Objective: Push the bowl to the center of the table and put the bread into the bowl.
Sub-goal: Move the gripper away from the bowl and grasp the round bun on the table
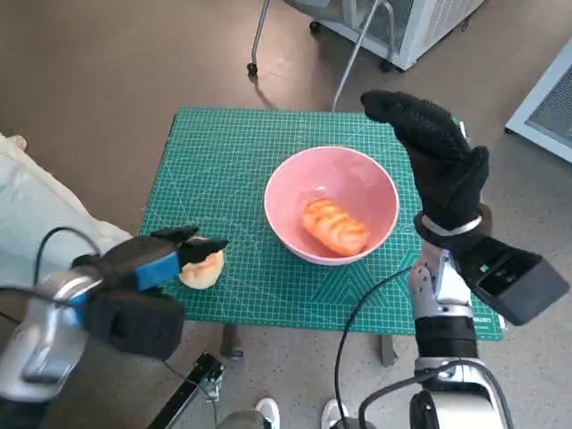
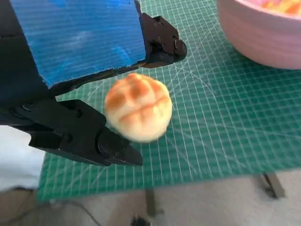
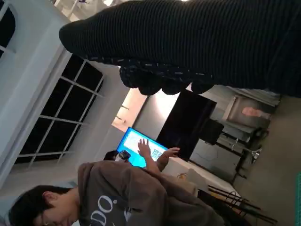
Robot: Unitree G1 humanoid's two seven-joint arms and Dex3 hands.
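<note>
A pink bowl [image 1: 332, 205] stands near the middle of the green mat [image 1: 223, 152], with an orange twisted bread roll [image 1: 335, 227] lying inside it. A round, scored bun [image 1: 202, 269] lies on the mat near the front left edge. My left hand [image 1: 147, 268] is at that bun. In the left wrist view the bun [image 2: 138, 112] sits between the hand's upper fingers [image 2: 161, 43] and lower finger [image 2: 84, 136], with a gap on the upper side. The bowl's wall [image 2: 263, 40] shows beyond. My right hand [image 1: 440, 161] hovers to the right of the bowl, empty, fingers extended.
Metal chair legs [image 1: 257, 40] and a white unit [image 1: 429, 22] stand on the floor beyond the table. White cloth [image 1: 36, 210] lies left of the table. The right wrist view shows the glove [image 3: 197, 42] and a person in a brown hoodie [image 3: 131, 197].
</note>
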